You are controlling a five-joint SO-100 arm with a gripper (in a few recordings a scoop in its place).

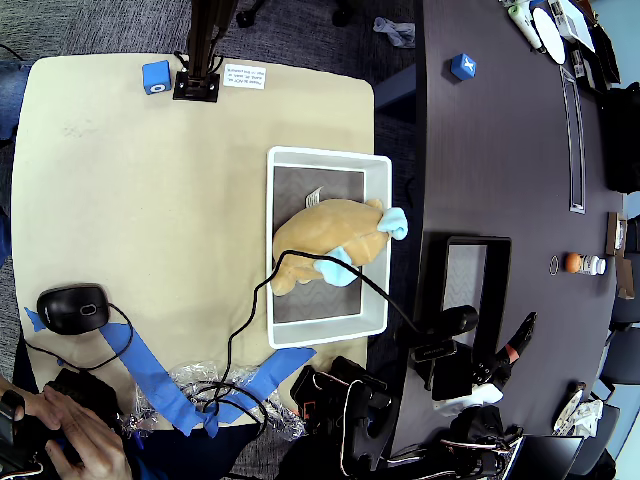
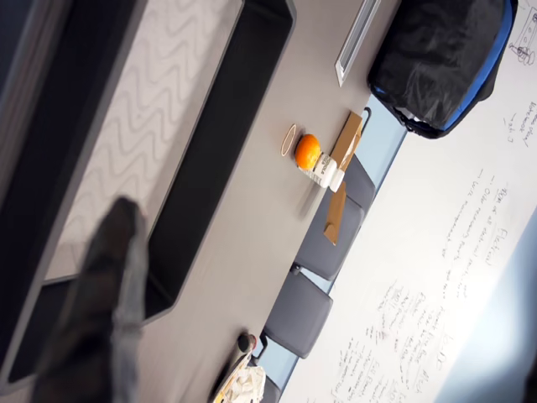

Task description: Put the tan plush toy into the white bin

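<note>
The tan plush toy [image 1: 325, 240] lies inside the white bin [image 1: 330, 153], on its side, with its light blue paws toward the bin's right wall and one edge resting over the right rim. In the overhead view my black arm reaches right from the bottom centre, and the gripper [image 1: 503, 350] sits at the lower right of the black tray [image 1: 470, 243], well apart from the bin. In the wrist view a blurred dark finger [image 2: 105, 311] hangs over the black tray [image 2: 226, 151]. Nothing shows in the gripper, and its jaws are too dark and blurred to read.
A black cable [image 1: 300, 262] crosses the bin's lower left rim. A computer mouse [image 1: 72, 308], blue tape strips [image 1: 150, 365] and a blue cube [image 1: 156, 76] lie on the tan table. An orange [image 2: 307, 151] and a small bottle stand on the dark table beyond the tray.
</note>
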